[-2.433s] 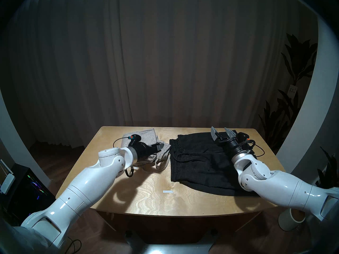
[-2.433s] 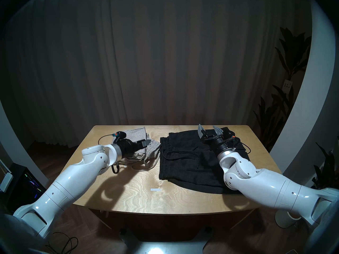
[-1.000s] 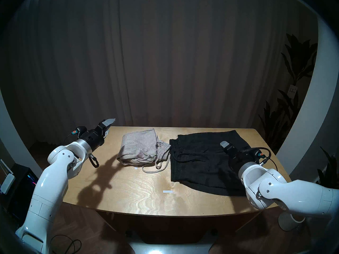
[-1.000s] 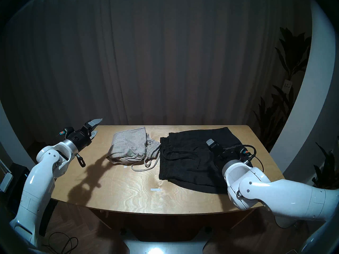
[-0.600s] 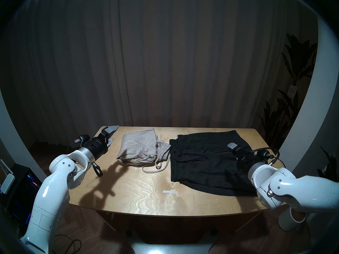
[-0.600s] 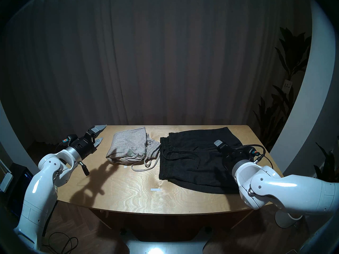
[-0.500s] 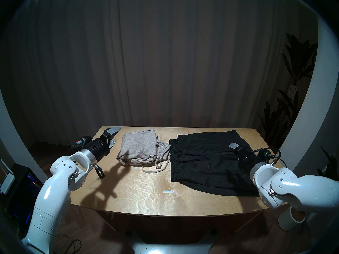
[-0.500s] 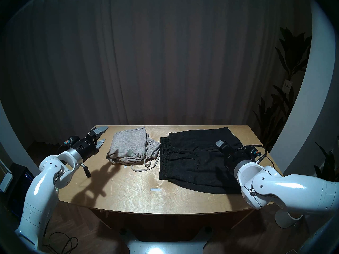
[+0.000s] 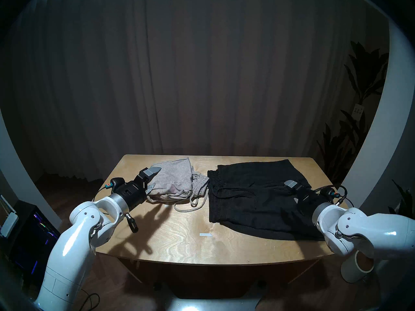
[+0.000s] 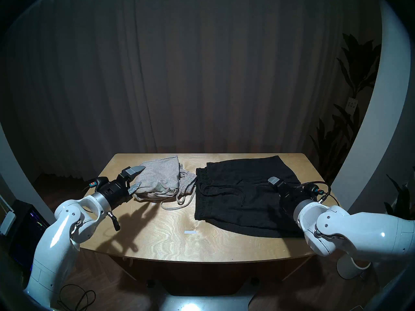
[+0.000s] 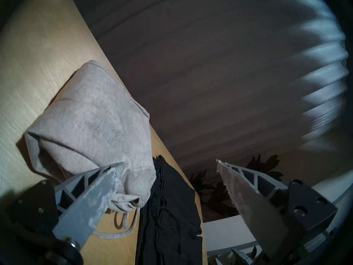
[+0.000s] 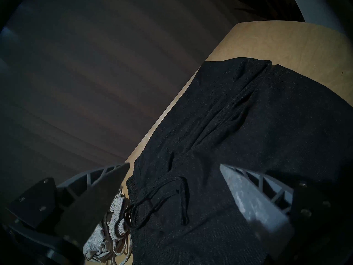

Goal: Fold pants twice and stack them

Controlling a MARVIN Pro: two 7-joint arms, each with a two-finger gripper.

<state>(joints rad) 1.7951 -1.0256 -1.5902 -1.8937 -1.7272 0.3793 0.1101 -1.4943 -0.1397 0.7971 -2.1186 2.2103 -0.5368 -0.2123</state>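
The grey pants (image 9: 173,180) (image 10: 160,179) lie as a folded bundle at the table's back left, pale cord trailing toward me. The black pants (image 9: 251,198) (image 10: 240,198) lie spread flat at the right, with the waistband toward the middle. My left gripper (image 9: 156,177) (image 10: 137,178) is open at the grey bundle's left edge, one finger above the other. In the left wrist view its lower finger (image 11: 91,199) overlaps the grey pants (image 11: 91,121), and nothing is clamped. My right gripper (image 9: 293,191) (image 12: 174,164) hangs open over the right part of the black pants (image 12: 248,134).
The wooden table (image 9: 170,236) has a small white tape mark (image 9: 205,234) near the front middle. A dark curtain hangs behind. A plant (image 9: 343,146) stands at the right, a white cylinder (image 9: 357,270) on the floor below it, and a computer case (image 9: 33,236) at the left.
My left gripper swung from the table's far left corner rightward and down to the grey bundle's left edge. My right arm drifted slightly right and nearer over the black pants. Both stayed open.
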